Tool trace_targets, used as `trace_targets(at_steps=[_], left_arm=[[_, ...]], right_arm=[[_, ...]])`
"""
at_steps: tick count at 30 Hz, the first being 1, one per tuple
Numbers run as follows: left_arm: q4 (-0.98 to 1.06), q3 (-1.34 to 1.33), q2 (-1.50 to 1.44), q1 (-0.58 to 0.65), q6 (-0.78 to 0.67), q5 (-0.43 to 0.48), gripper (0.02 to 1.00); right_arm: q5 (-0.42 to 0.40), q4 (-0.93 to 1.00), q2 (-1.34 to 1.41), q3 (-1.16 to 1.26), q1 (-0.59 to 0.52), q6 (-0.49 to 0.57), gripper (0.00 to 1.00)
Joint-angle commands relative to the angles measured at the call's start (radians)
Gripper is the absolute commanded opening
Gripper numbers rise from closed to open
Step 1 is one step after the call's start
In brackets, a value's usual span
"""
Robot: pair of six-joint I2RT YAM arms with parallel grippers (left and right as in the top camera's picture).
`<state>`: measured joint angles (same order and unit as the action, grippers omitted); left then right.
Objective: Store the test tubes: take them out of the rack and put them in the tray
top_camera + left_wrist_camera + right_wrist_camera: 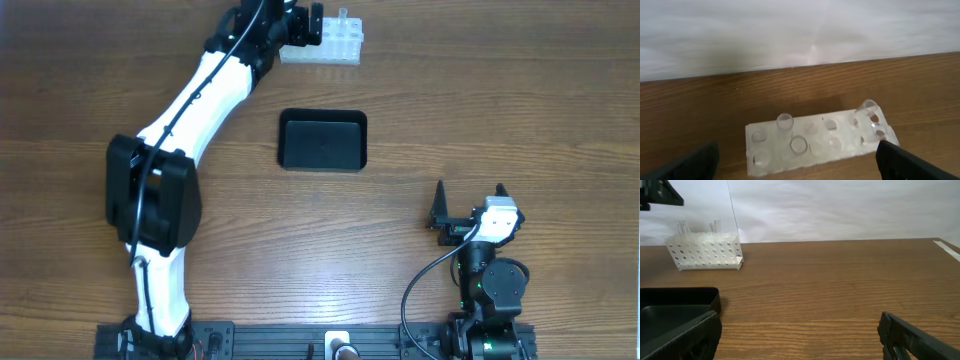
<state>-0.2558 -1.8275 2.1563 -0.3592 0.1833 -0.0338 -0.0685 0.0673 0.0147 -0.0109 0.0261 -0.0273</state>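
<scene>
Tubes (784, 121) are seated in the rack (322, 48), above which the left gripper (305, 25) is held, fingers wide. The right gripper (469, 200), likewise wide, is parked well apart from it. The rack could be tipped by an off-centre descent.

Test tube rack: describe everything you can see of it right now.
The rack is a translucent white plastic block with two rows of round holes on top and perforated sides. It stands flat on the wooden table near its far edge, beyond the black tray. At least three clear tubes stand in it, one tilted. The left gripper hangs over it, open.
</scene>
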Motion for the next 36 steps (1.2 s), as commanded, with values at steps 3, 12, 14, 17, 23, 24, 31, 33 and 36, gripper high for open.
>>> trace_targets(at_steps=[3,12,14,17,23,24,31,33,36], left_arm=[[0.005,-0.072,0.084,-0.003,0.011,-0.009,0.996],[0.020,-0.077,0.130,-0.013,0.011,-0.009,0.998],[0.028,-0.077,0.135,-0.014,0.011,-0.009,0.991],[0.043,-0.077,0.145,-0.015,0.011,-0.008,0.985],[0.059,-0.077,0.151,-0.019,0.011,-0.009,0.939],[0.059,-0.077,0.152,-0.019,0.011,-0.009,0.941],[0.058,-0.078,0.167,-0.020,0.011,-0.009,0.939],[0.058,-0.077,0.169,-0.022,0.011,-0.009,0.936],[0.059,-0.077,0.171,-0.023,0.011,-0.009,0.904]], right_arm=[[0.008,0.004,-0.010,0.005,0.005,-0.010,0.991],[0.008,0.004,-0.010,0.005,0.005,-0.010,0.993],[0.008,0.004,-0.010,0.006,0.005,-0.010,0.993],[0.008,0.004,-0.010,0.005,0.005,-0.010,0.991],[0.008,0.004,-0.010,0.005,0.005,-0.010,0.991],[0.008,0.004,-0.010,0.005,0.005,-0.010,0.991],[0.008,0.004,-0.010,0.006,0.005,-0.010,0.993],[0.008,0.004,-0.010,0.005,0.005,-0.010,0.993],[0.008,0.004,-0.010,0.005,0.005,-0.010,0.991]])
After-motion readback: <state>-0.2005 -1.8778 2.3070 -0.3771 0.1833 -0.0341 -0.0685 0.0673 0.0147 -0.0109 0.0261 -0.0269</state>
